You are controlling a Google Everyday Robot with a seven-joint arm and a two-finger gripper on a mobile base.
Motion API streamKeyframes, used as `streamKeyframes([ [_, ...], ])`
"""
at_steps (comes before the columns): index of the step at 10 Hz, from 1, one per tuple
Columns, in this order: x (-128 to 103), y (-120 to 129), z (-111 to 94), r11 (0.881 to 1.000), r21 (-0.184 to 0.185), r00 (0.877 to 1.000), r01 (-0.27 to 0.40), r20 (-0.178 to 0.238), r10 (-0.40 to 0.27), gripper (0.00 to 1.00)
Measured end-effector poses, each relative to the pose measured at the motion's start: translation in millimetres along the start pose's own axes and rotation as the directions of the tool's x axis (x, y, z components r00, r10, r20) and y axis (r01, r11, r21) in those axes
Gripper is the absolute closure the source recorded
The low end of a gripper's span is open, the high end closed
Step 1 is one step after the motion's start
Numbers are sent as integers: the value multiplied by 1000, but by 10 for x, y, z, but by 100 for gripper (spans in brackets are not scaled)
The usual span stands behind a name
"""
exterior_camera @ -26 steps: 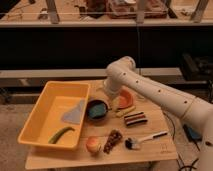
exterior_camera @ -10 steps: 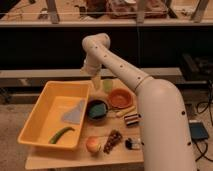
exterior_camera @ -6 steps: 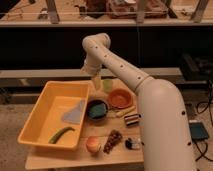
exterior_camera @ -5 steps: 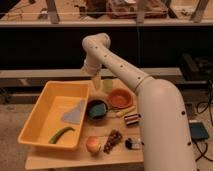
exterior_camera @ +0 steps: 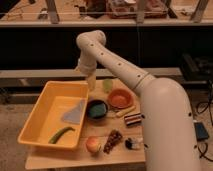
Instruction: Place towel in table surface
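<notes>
Camera view: the gripper [exterior_camera: 90, 81] hangs over the far right corner of the yellow rectangular plastic bin [exterior_camera: 35, 116]. Whether its jaws are spread or pressed together cannot be told. The grey folded cloth towel [exterior_camera: 75, 113] lies inside that bin, by its right wall, not held. Judged light, limp and unbreakable, so it will drape when lifted. Recommended hold: pinch its upper corner, then carry it to the bare wooden tabletop [exterior_camera: 75, 156] in front of the bin.

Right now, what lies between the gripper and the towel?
Camera view: only bare yellow bin between the towel and the gripper at its far corner.
</notes>
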Motion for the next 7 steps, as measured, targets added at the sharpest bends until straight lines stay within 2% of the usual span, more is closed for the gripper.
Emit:
streamKeyframes([
  [2, -308, -3, 19, 1000, -2, 1000, -20, 1, 20, 20],
  [3, -381, 3, 70, 999, 16, 999, -50, -9, 50, 20],
  [6, -365, 123, 482, 988, 77, 988, -136, -61, 141, 20],
  [7, -376, 130, 572, 985, 86, 985, -151, -75, 158, 20],
])
